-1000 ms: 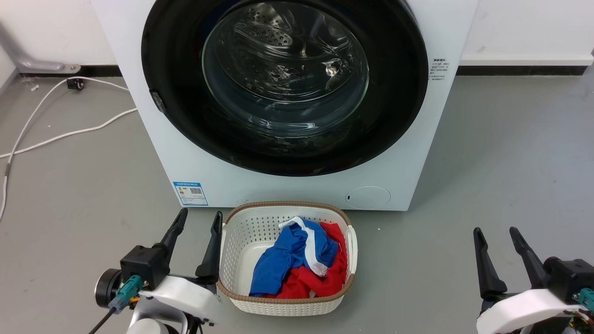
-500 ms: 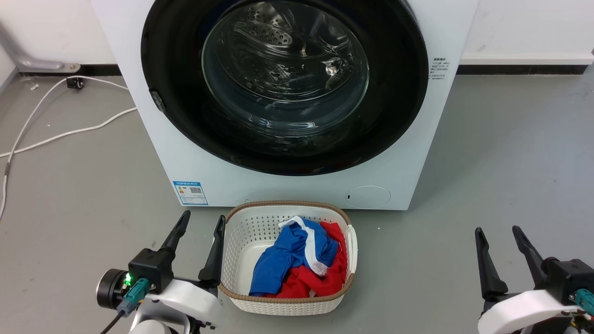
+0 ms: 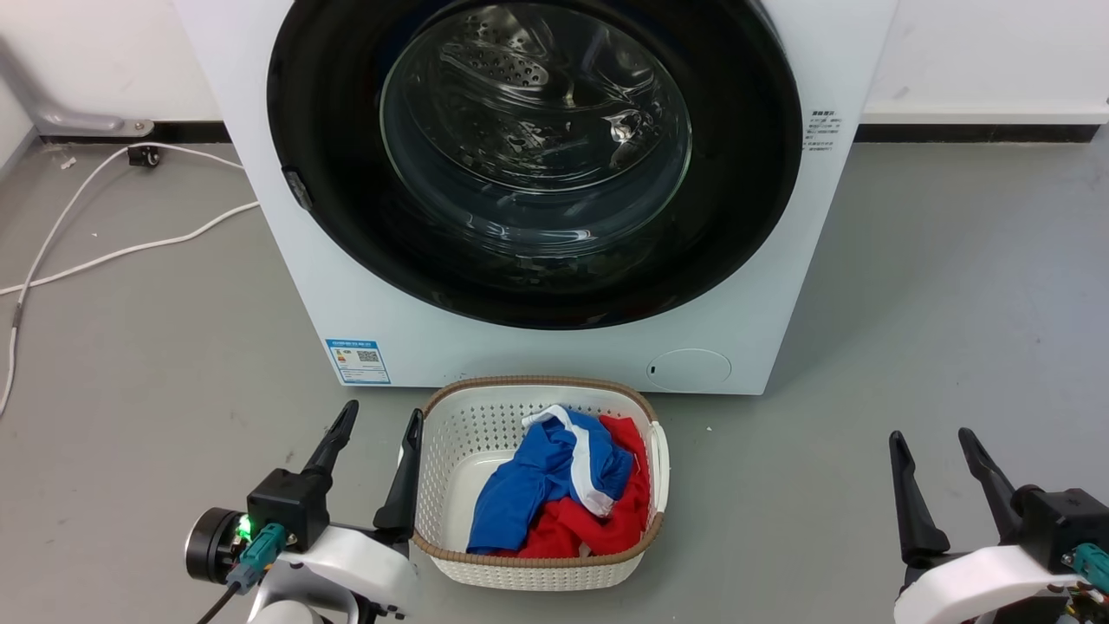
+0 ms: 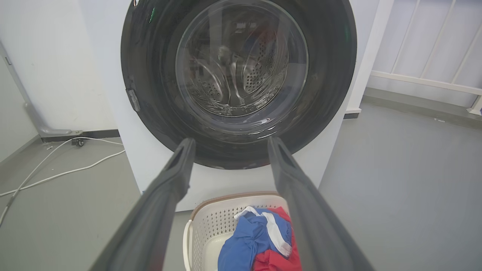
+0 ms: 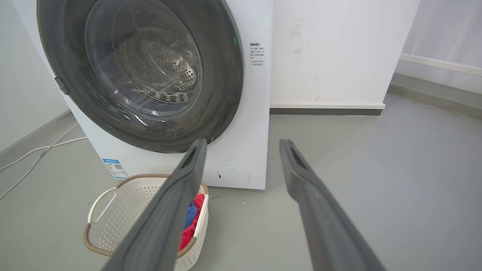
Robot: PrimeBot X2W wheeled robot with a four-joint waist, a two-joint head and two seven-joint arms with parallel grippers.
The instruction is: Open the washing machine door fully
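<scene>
1. Left gripper (image 3: 382, 412) has drawn back slightly, jaws spread, empty
2. Right gripper (image 3: 930, 435) likewise spread, empty: two grippers
3. One washing machine door (image 3: 537, 290), still closed flat on the one washing machine (image 3: 554, 357) ahead
4. One laundry basket (image 3: 537, 381) just before it

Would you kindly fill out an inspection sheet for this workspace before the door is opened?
Surface: grey floor, a few specks.
Job's things: door shut against the washing machine.
Clutter: white basket of blue and red clothes, on the floor just in front of the machine.
Grippers: left gripper open beside the basket; right gripper open over the floor; both hold nothing.
Cables: white cables on the floor left of the machine.
Surroundings: white wall, dark baseboard.
</scene>
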